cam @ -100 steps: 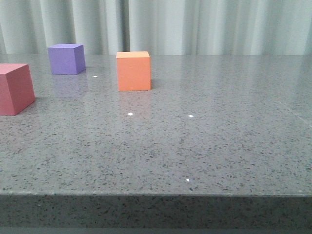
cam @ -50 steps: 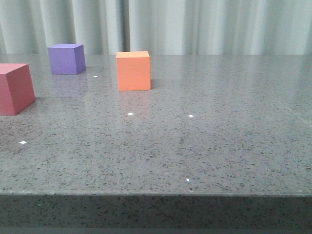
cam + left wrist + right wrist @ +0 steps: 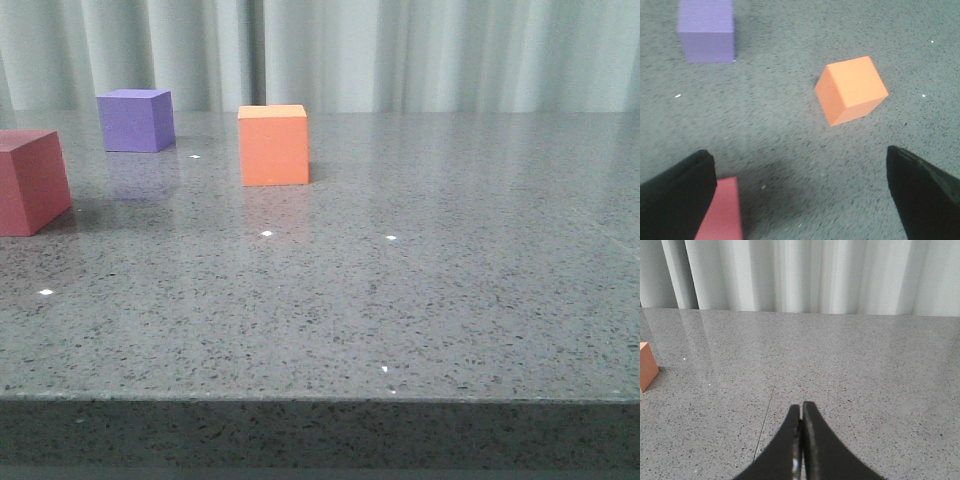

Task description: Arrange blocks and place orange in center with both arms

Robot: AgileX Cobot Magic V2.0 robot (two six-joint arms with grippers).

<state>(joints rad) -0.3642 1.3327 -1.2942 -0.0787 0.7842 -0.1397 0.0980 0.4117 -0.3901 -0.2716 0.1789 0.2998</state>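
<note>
We count three blocks on the table point(image 3: 450, 300): one orange block point(image 3: 274, 146), one purple block point(image 3: 136, 120) and one pinkish-red block point(image 3: 32, 181). We also count two grippers, one per wrist camera: the left gripper point(image 3: 800, 170) and the right gripper point(image 3: 801, 412). Behind the table we see one curtain point(image 3: 400, 55).

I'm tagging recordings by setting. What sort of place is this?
Probably a lab or test bench: a bare grey speckled table, a plain pale curtain behind it, and only three coloured cubes as props.
</note>
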